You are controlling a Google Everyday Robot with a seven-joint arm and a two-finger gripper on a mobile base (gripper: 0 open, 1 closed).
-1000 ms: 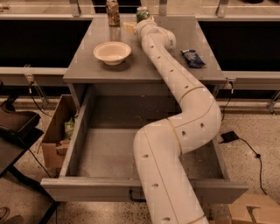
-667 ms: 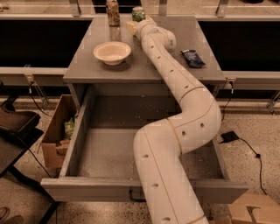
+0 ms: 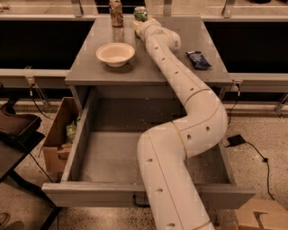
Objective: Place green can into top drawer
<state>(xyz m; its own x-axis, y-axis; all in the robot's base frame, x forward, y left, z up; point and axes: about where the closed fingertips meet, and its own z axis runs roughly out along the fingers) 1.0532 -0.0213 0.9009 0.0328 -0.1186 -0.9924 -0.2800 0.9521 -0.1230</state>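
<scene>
The hand (image 3: 140,22) sits at the far edge of the desk (image 3: 216,36), right in front of the green can (image 3: 141,13) and seemingly against it. The fingers show round the base of the can, and the hand is narrow, though I cannot tell whether it is still closing or already gripping. The green can stands upright on the desk, not lifted.

Against a second ago very little differs. The arm (image 3: 180,90) keeps nearly the same pose, and the green can appears a shade further left than before. That may mean the hand has nudged it or is settling round it. My reading is that the grasp is being made, and the carrying has not begun.

Just left of the green can stands a brown-orange can (image 3: 116,12), close enough to be knocked if the hand swings that way. In front of the green can and a little left lies a white bowl (image 3: 115,54). To its right and nearer the camera is a dark blue packet (image 3: 198,59). Well below and in front of the green can the top drawer (image 3: 108,152) is pulled fully out, with nothing seen on its floor. The arm crosses its right half, so the left half looks the freer spot for the drop.
</scene>
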